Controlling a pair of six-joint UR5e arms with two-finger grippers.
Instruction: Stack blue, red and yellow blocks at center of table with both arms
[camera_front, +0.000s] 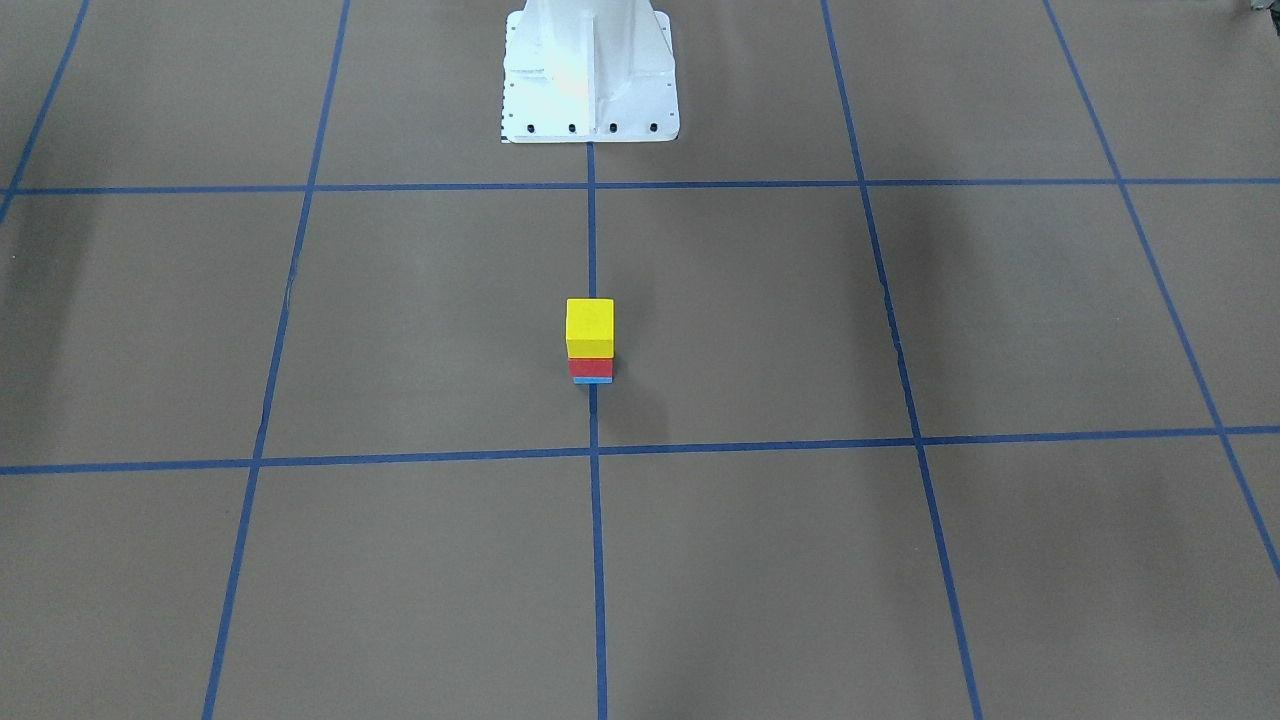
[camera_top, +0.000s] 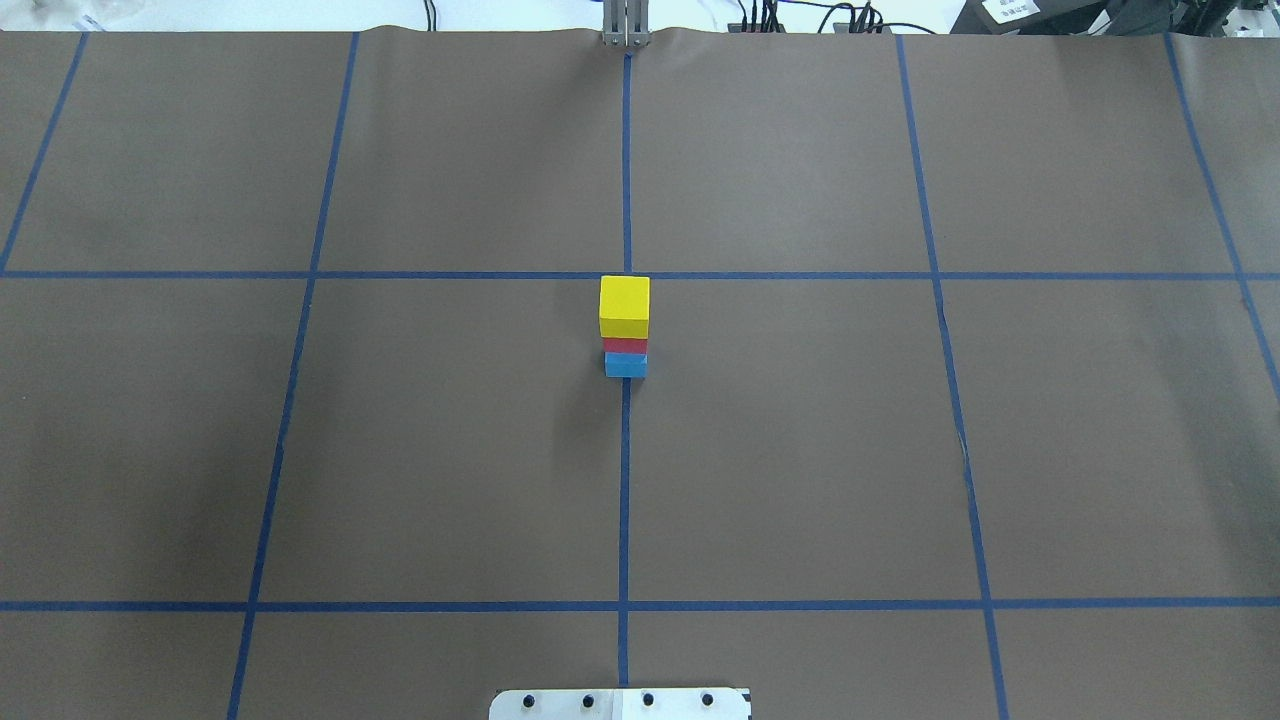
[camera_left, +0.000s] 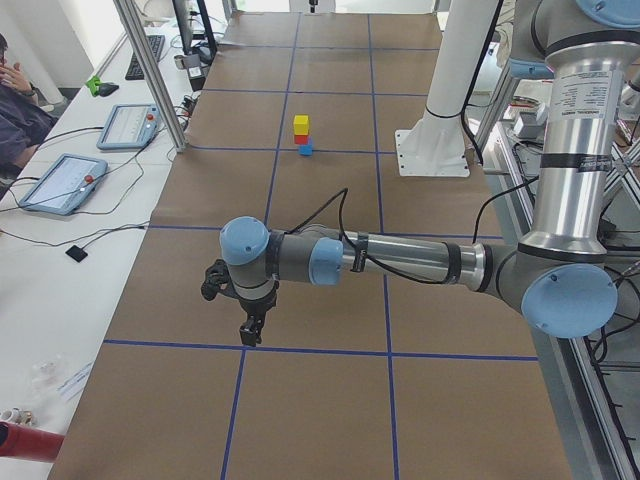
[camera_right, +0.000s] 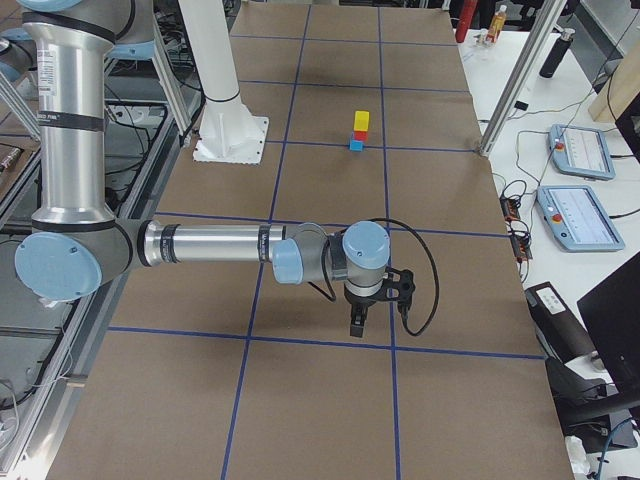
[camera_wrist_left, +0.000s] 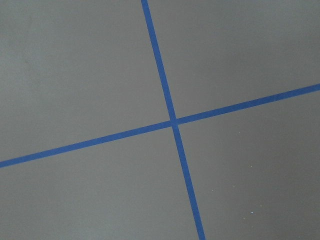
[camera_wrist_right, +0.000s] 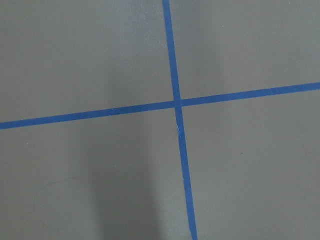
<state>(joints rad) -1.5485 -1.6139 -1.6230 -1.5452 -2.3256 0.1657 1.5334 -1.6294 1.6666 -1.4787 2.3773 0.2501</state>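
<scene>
A stack stands at the table's centre on the blue centre line: the yellow block (camera_top: 624, 305) on top, the red block (camera_top: 625, 345) under it, the blue block (camera_top: 625, 365) at the bottom. It also shows in the front-facing view: yellow block (camera_front: 590, 327), red block (camera_front: 591, 368), blue block (camera_front: 593, 380). My left gripper (camera_left: 250, 330) hangs over the table far from the stack; I cannot tell whether it is open or shut. My right gripper (camera_right: 357, 326) also hangs far from the stack; I cannot tell its state. Both wrist views show only the table.
The robot's white base (camera_front: 590, 75) stands behind the stack. Blue tape lines (camera_top: 625, 480) cross the brown table cover. Tablets (camera_left: 62, 182) and cables lie beside the table, with an operator (camera_left: 15, 95) at the side. Metal frame posts (camera_right: 520, 75) stand at the table's edge.
</scene>
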